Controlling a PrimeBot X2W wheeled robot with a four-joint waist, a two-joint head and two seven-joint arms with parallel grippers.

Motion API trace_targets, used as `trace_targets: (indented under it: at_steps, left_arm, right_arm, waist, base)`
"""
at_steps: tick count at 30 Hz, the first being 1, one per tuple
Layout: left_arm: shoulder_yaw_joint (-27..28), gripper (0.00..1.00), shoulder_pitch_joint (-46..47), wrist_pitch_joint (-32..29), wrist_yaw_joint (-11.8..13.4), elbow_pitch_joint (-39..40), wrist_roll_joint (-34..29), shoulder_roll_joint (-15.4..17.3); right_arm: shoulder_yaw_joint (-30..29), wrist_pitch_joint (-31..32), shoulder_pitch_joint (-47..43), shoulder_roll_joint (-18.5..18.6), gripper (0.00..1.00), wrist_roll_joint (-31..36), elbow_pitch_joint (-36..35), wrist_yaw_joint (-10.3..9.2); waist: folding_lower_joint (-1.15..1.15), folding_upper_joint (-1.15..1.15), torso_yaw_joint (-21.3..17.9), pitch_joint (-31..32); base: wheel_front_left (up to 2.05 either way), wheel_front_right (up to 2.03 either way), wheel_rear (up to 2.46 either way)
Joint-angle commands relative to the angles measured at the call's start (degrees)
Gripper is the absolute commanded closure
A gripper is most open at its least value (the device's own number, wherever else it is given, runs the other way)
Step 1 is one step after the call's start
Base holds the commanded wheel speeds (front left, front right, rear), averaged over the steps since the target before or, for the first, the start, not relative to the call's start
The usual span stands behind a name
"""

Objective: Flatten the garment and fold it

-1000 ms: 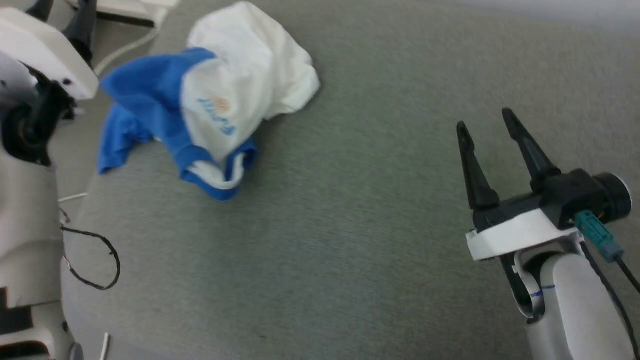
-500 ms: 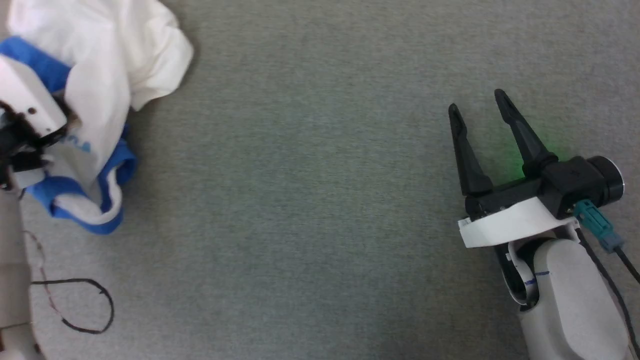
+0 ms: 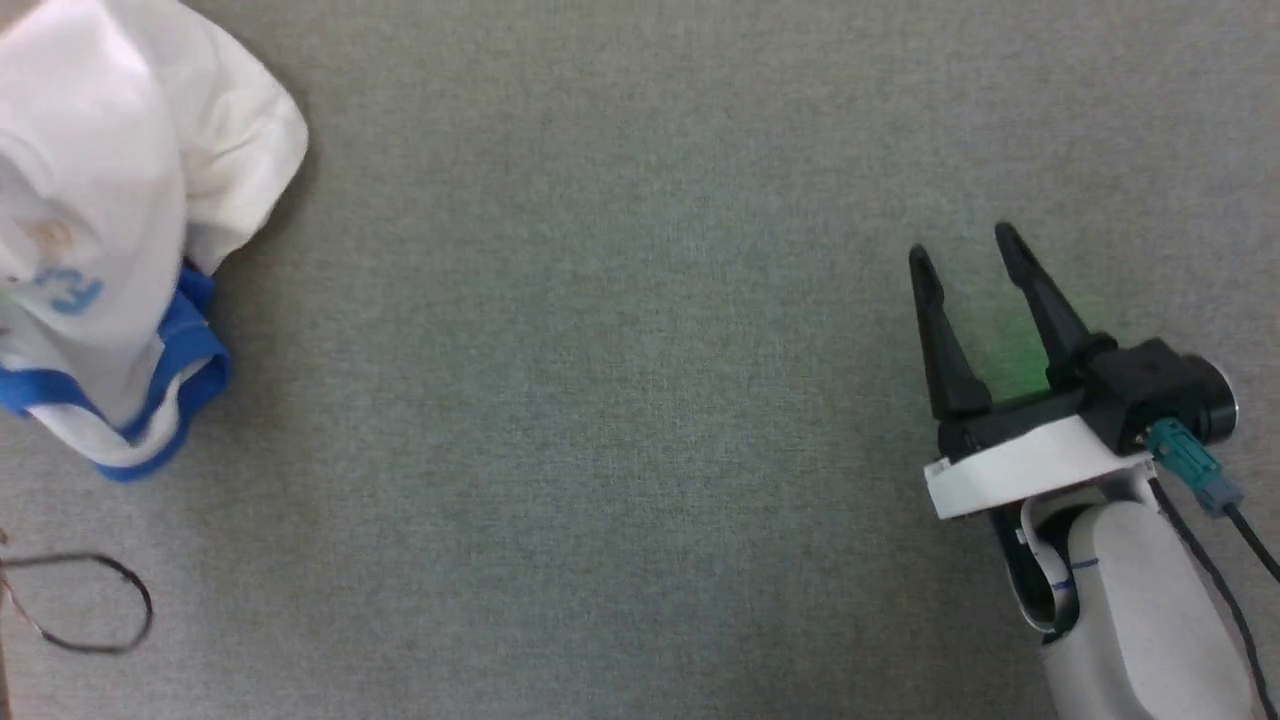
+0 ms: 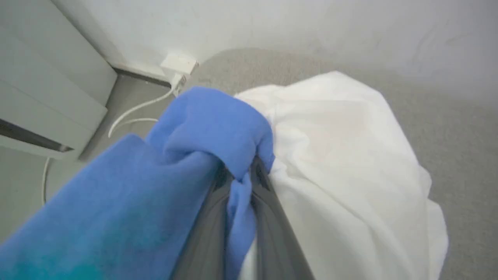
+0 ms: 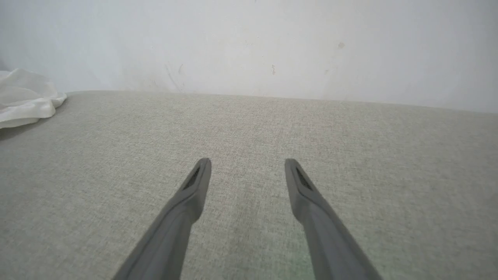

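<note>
The garment, a crumpled white T-shirt with blue trim and light-blue lettering, lies bunched at the left edge of the head view on the grey fabric surface. In the left wrist view my left gripper is shut on a blue fold of the garment, with the white body spilling to the right. Far to the right, my right gripper stands open over bare surface, nothing between its fingers. A white edge of the garment shows at the far left of the right wrist view.
A thin black cable loop lies on the surface at lower left. A pale wall rises behind the surface. The left wrist view shows a white power strip with a cord and a grey cabinet beyond the surface's edge.
The head camera has swung right, so the garment slid to the picture's left edge and the left arm left the picture. The right gripper sits slightly lower, still open.
</note>
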State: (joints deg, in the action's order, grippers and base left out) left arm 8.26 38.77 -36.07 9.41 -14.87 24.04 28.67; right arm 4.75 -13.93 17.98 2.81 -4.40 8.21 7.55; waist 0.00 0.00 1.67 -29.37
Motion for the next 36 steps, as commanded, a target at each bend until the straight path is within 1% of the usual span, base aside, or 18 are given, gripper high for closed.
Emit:
trace_targets:
  at_steps: [1,4,8,10,13,16,21,25,30,33,36]
  left_arm:
    - [0.2,1.00,1.2,5.2,0.4,0.4,-1.9,1.0]
    - [-0.8,1.00,3.6,16.2,-0.6,-0.2,-4.5,0.8]
    - [-3.6,1.00,7.5,27.9,-2.5,-1.2,-7.3,0.0]
    - [-5.4,1.00,9.9,32.3,-3.5,-1.4,-8.6,-0.5]
    - [-8.7,1.00,13.8,36.5,-5.0,-1.6,-9.9,-2.3]
    - [-11.7,1.00,17.6,38.6,-6.6,-2.1,-10.2,-4.7]
    - [-16.2,1.00,22.9,39.5,-9.0,-5.3,-8.5,-11.2]
    - [-18.9,1.00,25.8,40.9,-10.0,-8.2,-7.5,-16.2]
    - [-20.9,1.00,26.1,42.5,-10.7,-11.4,-5.5,-21.4]
    - [-21.7,1.00,24.8,42.9,-10.9,-12.8,-3.3,-23.7]
    - [-23.4,1.00,21.9,41.7,-11.4,-14.5,-0.4,-25.0]
  right_arm:
    - [-0.3,-0.4,-1.0,0.1,0.00,-0.6,0.4,-0.06]
    - [-1.0,-0.6,-2.6,0.1,0.00,-1.1,1.2,-0.06]
    - [-1.9,-0.7,-4.7,0.1,0.00,-1.7,1.7,-0.06]
    - [-2.0,-0.7,-5.5,0.1,0.00,-2.0,1.9,-0.06]
    - [-2.3,-0.7,-7.0,0.1,0.00,-2.5,2.1,-0.06]
    - [-2.5,-0.6,-8.2,0.1,0.00,-2.7,2.2,-0.06]
    - [-3.0,0.3,-10.0,0.1,0.00,-2.3,1.9,-0.06]
    - [-2.9,1.2,-10.9,0.1,0.00,-1.8,1.0,-0.06]
    - [-2.2,2.4,-11.7,0.1,0.00,-1.8,-0.2,-0.06]
    - [-1.7,2.9,-11.9,0.1,0.00,-1.9,-0.8,-0.06]
    - [-1.5,3.2,-11.8,0.1,0.00,-2.1,-1.3,-0.06]
  waist:
    - [0.00,0.00,2.7,8.5]
    - [0.00,0.00,3.0,13.0]
    - [0.00,0.00,2.9,17.9]
    - [0.00,0.00,2.4,19.9]
    - [0.00,0.00,1.5,22.3]
    - [0.00,0.00,0.2,24.1]
    - [0.00,0.00,-2.4,26.2]
    - [0.00,0.00,-5.3,26.9]
    - [0.00,0.00,-9.2,26.9]
    - [0.00,0.00,-11.0,26.2]
    - [0.00,0.00,-12.6,25.2]
  base:
    - [0.00,0.00,0.00]
    - [0.00,0.00,0.00]
    - [0.00,0.00,0.00]
    - [0.00,0.00,0.00]
    - [0.00,0.00,0.00]
    - [0.00,0.00,0.00]
    - [0.00,0.00,0.00]
    - [0.00,0.00,0.00]
    - [0.00,0.00,0.00]
    - [0.00,0.00,0.00]
    - [0.00,0.00,0.00]
